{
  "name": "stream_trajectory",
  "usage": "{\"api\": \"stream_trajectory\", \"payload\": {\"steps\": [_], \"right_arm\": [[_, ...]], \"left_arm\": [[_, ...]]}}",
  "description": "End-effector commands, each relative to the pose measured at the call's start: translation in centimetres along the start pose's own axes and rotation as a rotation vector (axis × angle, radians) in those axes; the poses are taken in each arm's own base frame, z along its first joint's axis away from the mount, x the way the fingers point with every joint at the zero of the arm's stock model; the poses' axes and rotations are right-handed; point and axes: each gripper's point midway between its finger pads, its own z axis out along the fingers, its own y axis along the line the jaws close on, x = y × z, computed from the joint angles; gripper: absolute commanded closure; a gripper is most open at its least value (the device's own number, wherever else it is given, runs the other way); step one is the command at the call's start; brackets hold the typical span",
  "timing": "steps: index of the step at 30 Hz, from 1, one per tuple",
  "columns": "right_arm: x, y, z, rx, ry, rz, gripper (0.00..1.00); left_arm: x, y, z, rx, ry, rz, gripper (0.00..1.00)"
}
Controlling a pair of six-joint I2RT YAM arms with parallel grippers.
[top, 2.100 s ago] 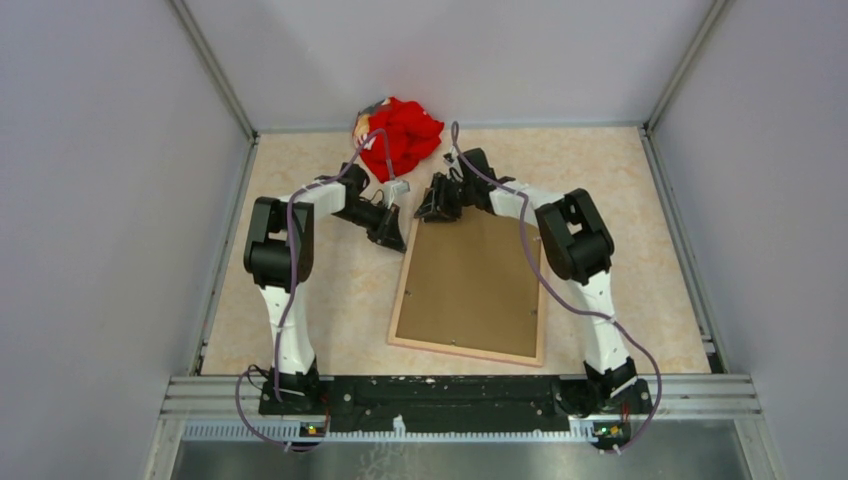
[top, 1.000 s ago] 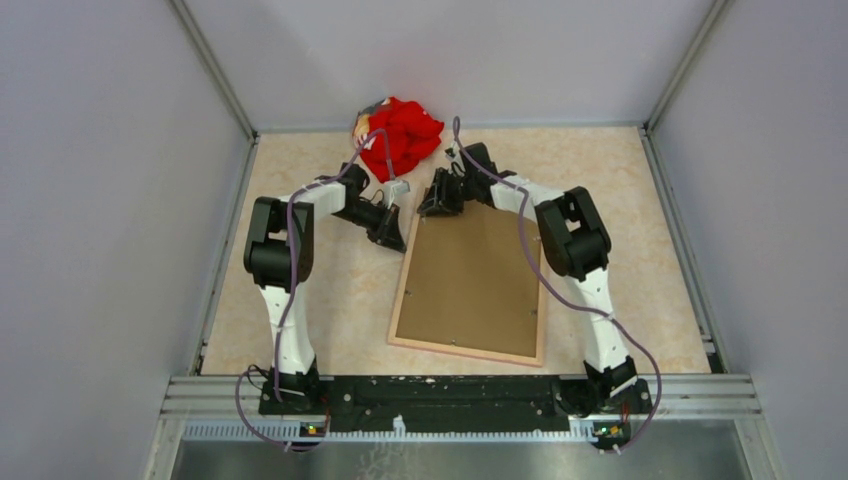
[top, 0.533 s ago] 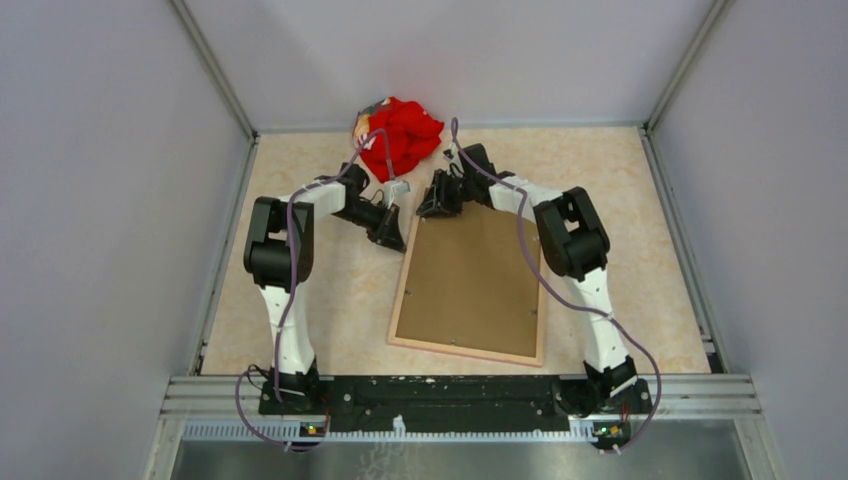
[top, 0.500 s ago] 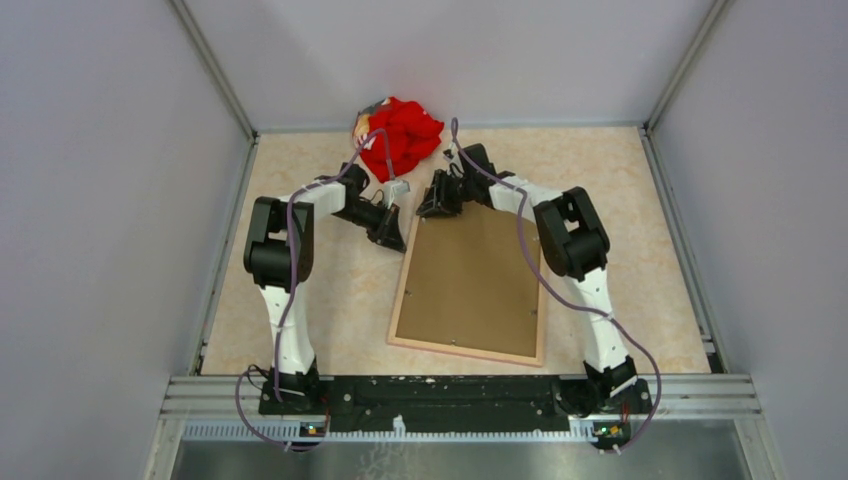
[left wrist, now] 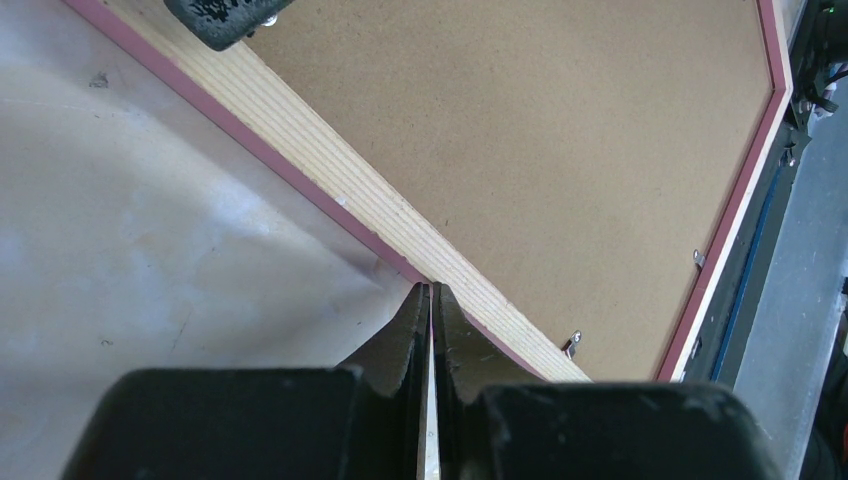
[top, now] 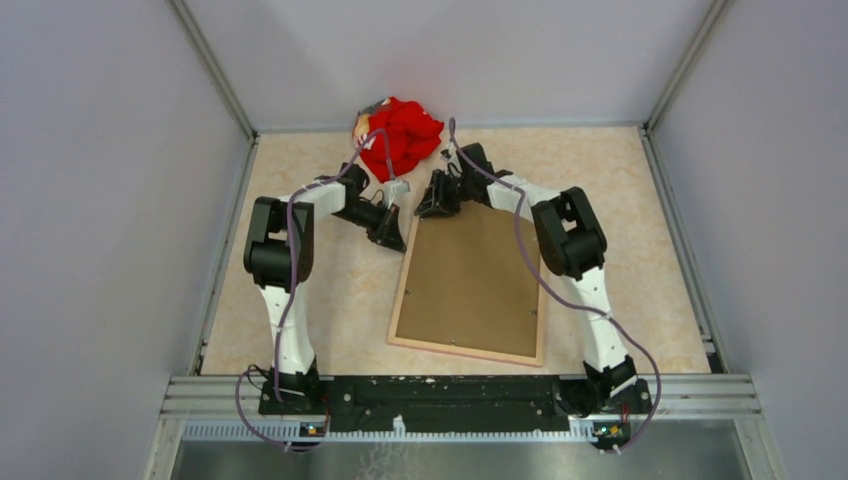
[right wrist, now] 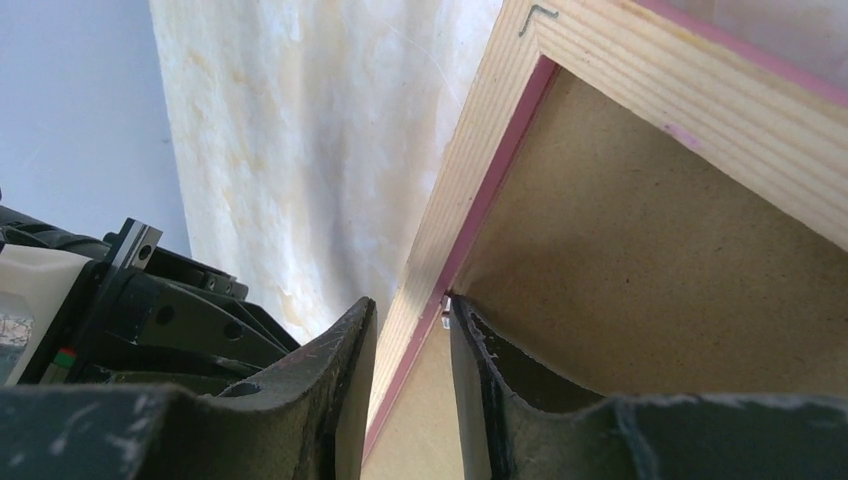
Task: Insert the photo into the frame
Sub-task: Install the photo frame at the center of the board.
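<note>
The frame (top: pixel 400 293) lies face down on the table, showing light wood rails and its brown hardboard backing (top: pixel 470 285). The photo is out of view. My left gripper (top: pixel 397 243) is shut with nothing in it, its tips (left wrist: pixel 431 290) at the outer pink edge of the frame's left rail (left wrist: pixel 330 165). My right gripper (top: pixel 432 212) is at the frame's far left corner. In the right wrist view it (right wrist: pixel 412 305) straddles the wood rail (right wrist: pixel 480 150), one finger outside and one on the hardboard (right wrist: pixel 640 280) by a small metal tab (right wrist: pixel 445 310), closing on the rail.
A red cloth bundle (top: pixel 400 137) lies at the back wall, just behind both grippers. Grey walls enclose the table on three sides. The arms' base rail (top: pixel 450 390) runs along the near edge, close to the frame's near side.
The right gripper's jaws have narrowed a little around the frame's rail, and its wrist has crept slightly toward the far corner. The left arm and the frame have not moved.
</note>
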Motion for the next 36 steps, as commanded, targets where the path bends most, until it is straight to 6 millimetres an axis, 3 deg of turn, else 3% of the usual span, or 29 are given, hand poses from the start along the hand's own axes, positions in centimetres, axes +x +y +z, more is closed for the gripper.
{"api": "stream_trajectory", "payload": {"steps": [1, 11, 14, 16, 19, 21, 23, 26, 28, 33, 36], "right_arm": [[2.9, 0.0, 1.9, -0.018, 0.108, -0.002, 0.67], [3.3, 0.1, 1.7, -0.023, 0.128, -0.003, 0.69], [2.2, 0.7, 1.3, -0.012, 0.101, -0.023, 0.68], [0.8, 1.5, 0.7, -0.008, 0.069, -0.032, 0.63], [-2.3, 3.6, -1.4, -0.024, -0.011, -0.052, 0.52], [-4.6, 5.6, -4.1, -0.029, -0.093, -0.078, 0.42], [-6.3, 6.0, -7.0, -0.003, -0.169, -0.076, 0.33], [-7.8, 2.9, -12.4, 0.167, -0.317, -0.003, 0.19], [-7.6, -0.8, -16.6, 0.334, -0.420, 0.059, 0.10], [-3.1, -8.6, -25.1, 0.644, -0.548, 0.177, 0.05], [0.0, -12.3, -28.2, 0.697, -0.597, 0.274, 0.05]], "left_arm": [[0.3, -1.1, 0.1, 0.009, 0.021, 0.025, 0.92], [0.3, -1.2, 0.0, 0.009, 0.020, 0.027, 0.92], [0.3, -1.2, 0.0, 0.007, 0.022, 0.028, 0.92], [0.1, -1.3, -0.2, 0.003, 0.020, 0.030, 0.92], [-0.4, -1.8, -0.7, 0.003, 0.013, 0.044, 0.92], [-0.6, -2.3, -1.2, 0.001, 0.011, 0.059, 0.92], [-0.6, -2.6, -1.7, -0.015, 0.018, 0.082, 0.92], [0.0, -2.7, -2.3, -0.043, 0.046, 0.117, 0.91], [0.9, -2.7, -2.6, -0.062, 0.072, 0.140, 0.90], [4.5, -2.5, -2.9, -0.139, 0.174, 0.196, 0.88], [6.6, -2.8, -2.7, -0.193, 0.245, 0.243, 0.88]]}}
